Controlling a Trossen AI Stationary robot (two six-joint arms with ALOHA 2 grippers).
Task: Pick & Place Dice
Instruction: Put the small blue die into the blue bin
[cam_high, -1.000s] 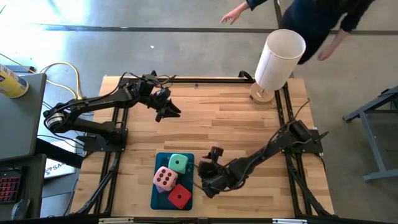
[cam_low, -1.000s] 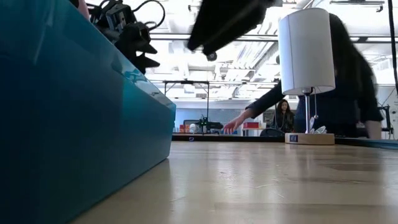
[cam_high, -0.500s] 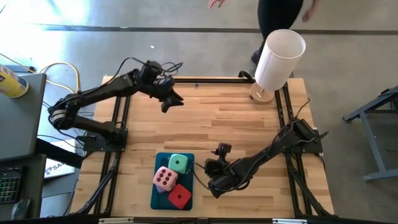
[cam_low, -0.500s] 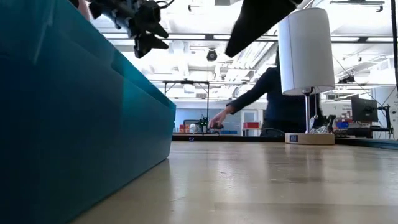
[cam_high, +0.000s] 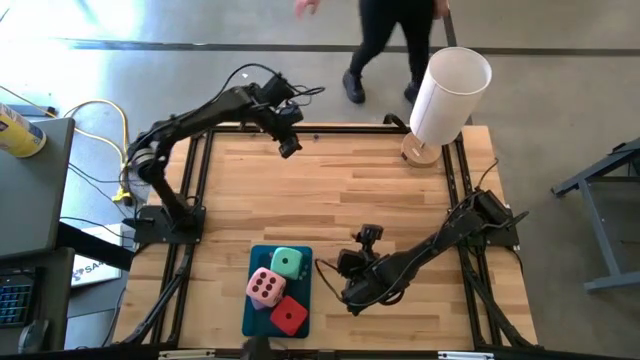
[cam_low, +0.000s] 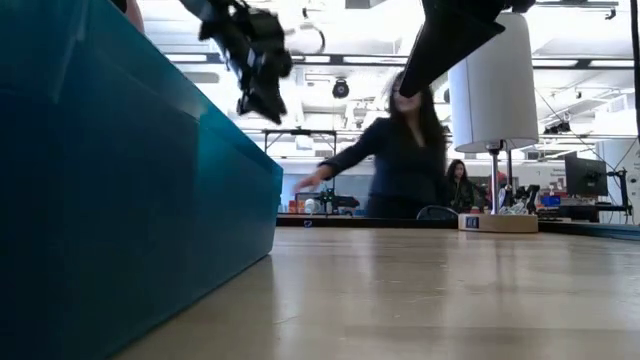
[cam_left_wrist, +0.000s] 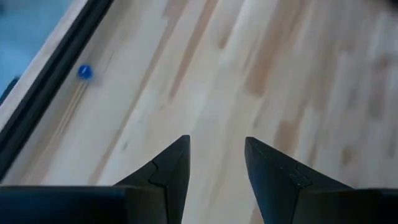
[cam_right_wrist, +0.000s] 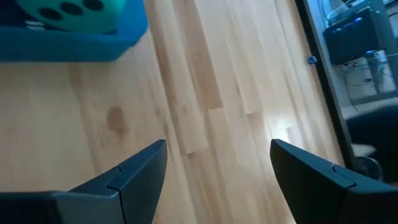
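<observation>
The counter (cam_high: 380, 190) is pale wood laid in narrow planks with a visible grain, edged by a black metal frame. Near its front edge sits a flat teal tray (cam_high: 253, 318) with smooth, glossy walls, seen in the low view as a tall blue-green slab at the left. In the tray lie the dice, soft-looking cubes with rounded corners and dark pips: the green die (cam_high: 287, 263) at the far end, the pink die (cam_high: 265, 287) beside it toward the middle, showing red pips on top, and the red die (cam_high: 289, 317) at the near end. A sliver of lilac shows under the pink die, but I cannot tell what it is. In the right wrist view the green die's face shows dark round pips above the tray's wall. The right end effector (cam_high: 349, 298) is held well above the counter to the right of the tray, its two dark wedge-shaped fingers spread wide apart over bare wood, holding nothing. The left end effector (cam_high: 290, 149) is raised over the counter's far edge, well apart from the tray; its tapered fingers stand a little apart with only planks between them. A white cylindrical lamp (cam_high: 447, 95) on a round wooden base stands at the far right corner. A person (cam_high: 390, 40) in dark clothes walks beyond the counter.
</observation>
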